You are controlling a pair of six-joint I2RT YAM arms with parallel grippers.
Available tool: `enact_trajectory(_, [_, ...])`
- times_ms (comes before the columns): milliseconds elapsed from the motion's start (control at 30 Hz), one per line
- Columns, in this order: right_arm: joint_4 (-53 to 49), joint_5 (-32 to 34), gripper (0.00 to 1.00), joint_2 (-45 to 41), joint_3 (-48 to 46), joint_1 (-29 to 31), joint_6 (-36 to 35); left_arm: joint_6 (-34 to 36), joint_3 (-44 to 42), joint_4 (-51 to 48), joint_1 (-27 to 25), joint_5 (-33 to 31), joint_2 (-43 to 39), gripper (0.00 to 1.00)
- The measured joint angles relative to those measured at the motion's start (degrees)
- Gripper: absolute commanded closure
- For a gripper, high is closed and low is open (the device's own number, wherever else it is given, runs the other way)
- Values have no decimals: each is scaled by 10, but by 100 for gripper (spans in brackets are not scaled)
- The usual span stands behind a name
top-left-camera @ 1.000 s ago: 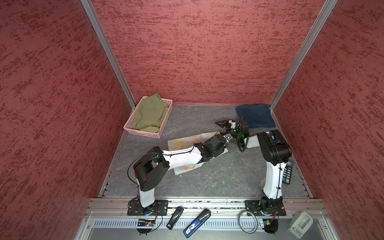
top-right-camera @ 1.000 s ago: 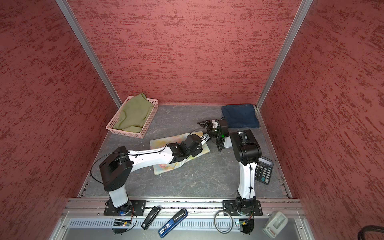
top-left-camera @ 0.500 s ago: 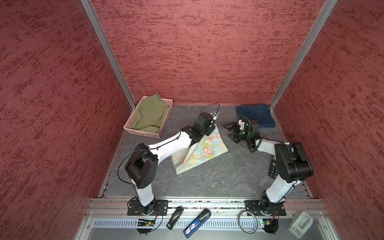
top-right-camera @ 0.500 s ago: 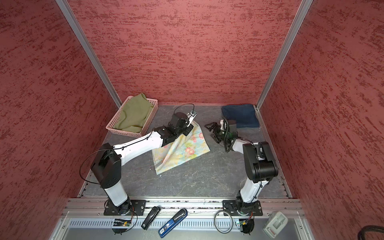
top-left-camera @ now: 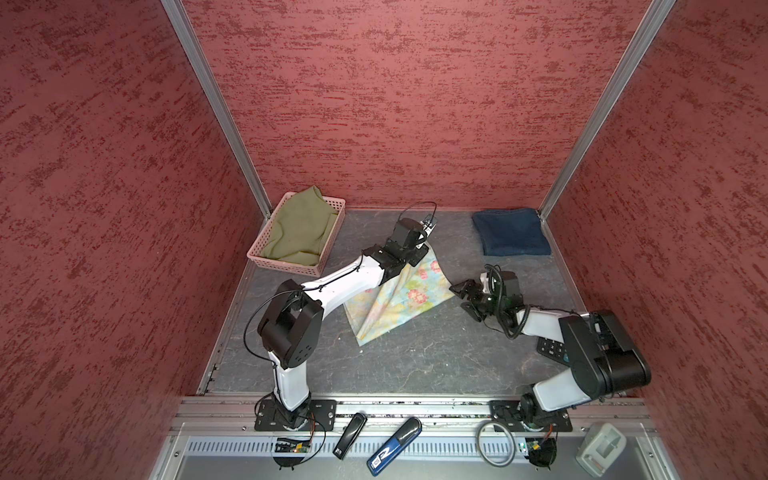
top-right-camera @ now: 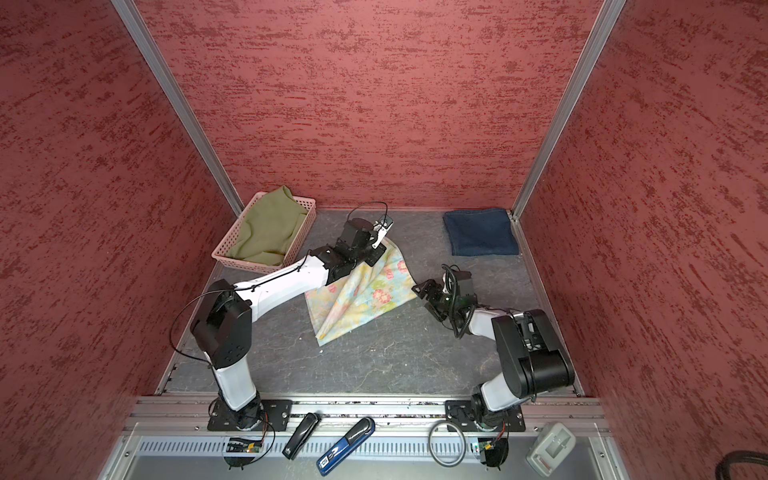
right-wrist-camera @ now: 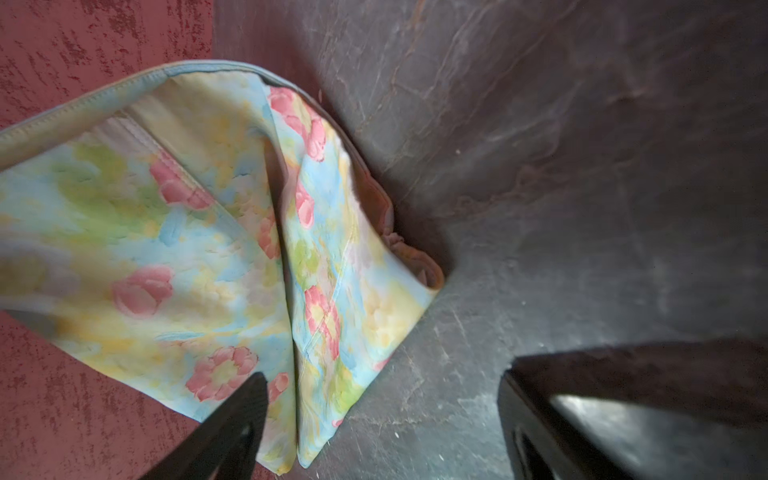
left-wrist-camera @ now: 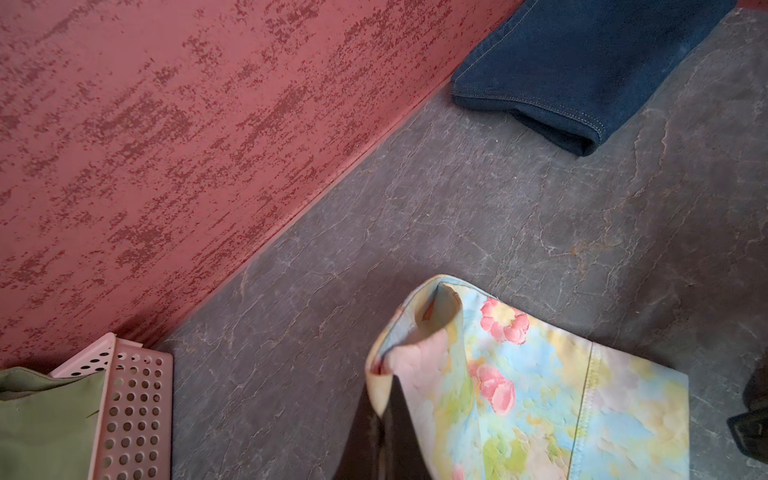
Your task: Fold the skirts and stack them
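Both top views: left pincer [top-left-camera: 422,254] grips a corner of the pastel floral skirt [top-left-camera: 399,299], whose soft cloth drapes in a creased triangle onto the grey veined desk [top-left-camera: 415,357]. Folded denim skirt [top-left-camera: 511,232] sits in the far right corner, olive skirt [top-left-camera: 299,232] crumpled in the perforated pink basket [top-left-camera: 291,266]. Left wrist: fingers [left-wrist-camera: 361,449] pinch the stitched hem. Right wrist: right pincer [right-wrist-camera: 382,419] wide, empty, beside the cloth. A second ago the floral skirt lay flat.

robot test cell of a laboratory kind, not a domestic or retail space: red textured wall panels [top-left-camera: 395,104] joined by bare aluminium corner posts [top-left-camera: 216,108] box in a grey stone-look floor mat [top-left-camera: 415,357]. two white-and-black arms [top-left-camera: 340,282] are bolted by black base plates [top-left-camera: 295,411] to an aluminium rail [top-left-camera: 415,409], with exposed circuit boards [top-left-camera: 291,446] below. a stapler [top-left-camera: 351,430], a cable loop [top-left-camera: 494,442] and a calculator [top-left-camera: 550,351] lie about.
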Motion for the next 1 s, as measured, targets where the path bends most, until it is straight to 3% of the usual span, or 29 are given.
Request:
enact_trajectory(100, [72, 11, 29, 28, -12, 8, 46, 0, 0, 0, 0, 3, 0, 100])
enact_trajectory(267, [177, 49, 32, 68, -26, 30, 112, 1, 0, 0, 1, 7, 0, 100])
enact_trajectory(400, [255, 71, 42, 110, -30, 35, 144, 1, 0, 0, 1, 11, 0, 100])
enact_trajectory(833, [358, 134, 82, 169, -51, 39, 125, 0, 2, 0, 0, 21, 0, 100])
enact_trajectory(933, [388, 138, 83, 189, -51, 39, 120, 0, 5, 0, 0, 22, 0, 100])
enact_trajectory(1000, [399, 140, 75, 195, -49, 39, 118, 0, 8, 0, 0, 23, 0, 100])
